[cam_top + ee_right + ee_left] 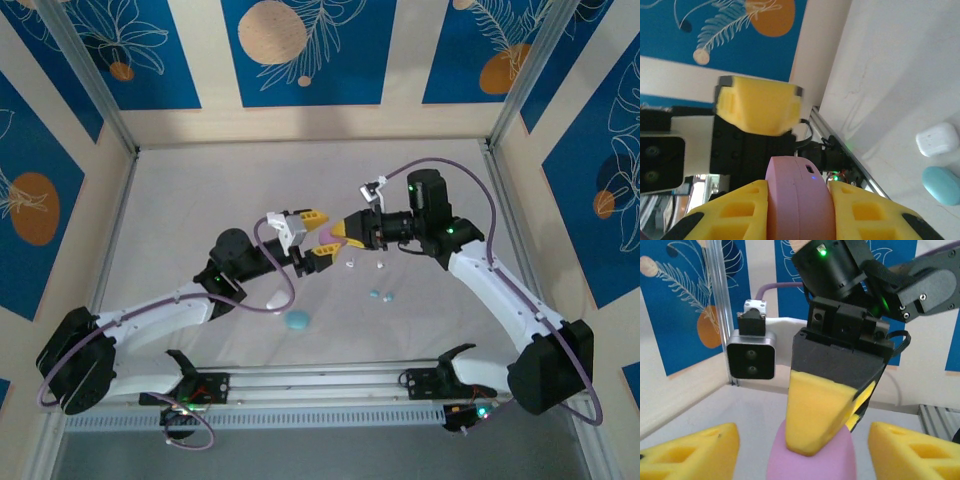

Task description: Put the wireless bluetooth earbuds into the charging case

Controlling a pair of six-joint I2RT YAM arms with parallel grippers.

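Barely started tbh: right gripper [797, 205] was clamped on the pink case [835, 462] mid-frame, left gripper [317, 237] hung released around it, and 2 cyan earbuds [382, 295] lay loose on the table [200, 200] just below-right.

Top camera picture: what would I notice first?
First, a bright pink case in the middle of the picture. The right gripper pinches it and the left gripper stands open around it. Nearer the arms' bases, a cyan case and two tiny cyan earbuds lie on the white table.
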